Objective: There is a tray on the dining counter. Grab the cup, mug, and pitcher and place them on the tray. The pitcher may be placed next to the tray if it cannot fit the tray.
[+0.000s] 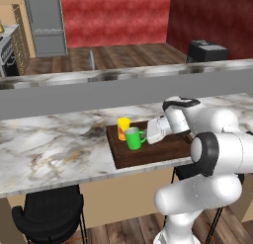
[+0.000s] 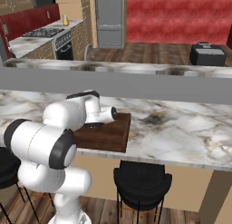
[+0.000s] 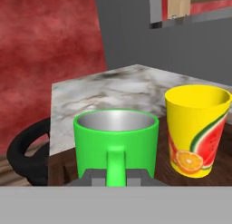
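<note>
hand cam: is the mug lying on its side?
No, the green mug stands upright on the tray, its open mouth up and its handle between the gripper fingers, beside the yellow cup.

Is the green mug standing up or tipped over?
Standing up. The green mug rests on the tray, round opening upward, gripper shut on its handle.

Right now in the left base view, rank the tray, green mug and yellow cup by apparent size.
1. tray, clearly largest.
2-3. green mug and yellow cup: too alike to rank; they overlap.
</note>
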{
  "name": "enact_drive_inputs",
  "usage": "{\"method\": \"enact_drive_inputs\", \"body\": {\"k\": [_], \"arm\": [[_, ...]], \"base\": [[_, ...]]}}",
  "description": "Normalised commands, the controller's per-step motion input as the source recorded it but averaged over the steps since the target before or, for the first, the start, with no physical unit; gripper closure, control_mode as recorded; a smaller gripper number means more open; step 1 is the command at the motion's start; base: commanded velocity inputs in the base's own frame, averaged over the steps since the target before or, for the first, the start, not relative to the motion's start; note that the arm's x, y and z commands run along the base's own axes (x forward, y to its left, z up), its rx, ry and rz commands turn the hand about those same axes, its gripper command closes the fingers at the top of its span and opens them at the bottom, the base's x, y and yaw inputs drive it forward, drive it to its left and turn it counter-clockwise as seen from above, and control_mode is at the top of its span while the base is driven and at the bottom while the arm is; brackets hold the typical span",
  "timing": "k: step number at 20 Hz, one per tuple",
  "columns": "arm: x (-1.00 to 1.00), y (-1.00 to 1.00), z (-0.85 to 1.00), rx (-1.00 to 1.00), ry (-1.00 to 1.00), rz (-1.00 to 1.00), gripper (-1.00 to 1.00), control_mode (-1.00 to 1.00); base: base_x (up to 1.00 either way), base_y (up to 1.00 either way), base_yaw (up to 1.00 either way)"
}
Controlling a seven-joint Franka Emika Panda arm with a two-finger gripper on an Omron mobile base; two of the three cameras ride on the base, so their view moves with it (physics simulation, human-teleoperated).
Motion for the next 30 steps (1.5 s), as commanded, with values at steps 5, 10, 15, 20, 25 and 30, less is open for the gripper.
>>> {"method": "enact_drive_inputs", "body": {"k": [5, 10, 15, 20, 25, 30], "arm": [[0.12, 0.08, -0.03, 0.00, 0.00, 0.00, 1.00, -1.00], [0.10, 0.07, -0.06, 0.00, 0.00, 0.00, 1.00, -1.00], [0.05, 0.04, -0.07, 0.00, 0.00, 0.00, 1.00, -1.00], [0.09, 0.02, -0.11, 0.00, 0.00, 0.00, 1.00, -1.00], [0.12, 0.02, -0.08, 0.00, 0.00, 0.00, 1.00, -1.00], [0.12, 0.00, -0.11, 0.00, 0.00, 0.00, 1.00, -1.00]], "base": [[0.00, 0.00, 0.00], [0.00, 0.00, 0.00], [0.00, 0.00, 0.00], [0.00, 0.00, 0.00], [0.00, 0.00, 0.00], [0.00, 0.00, 0.00]]}}
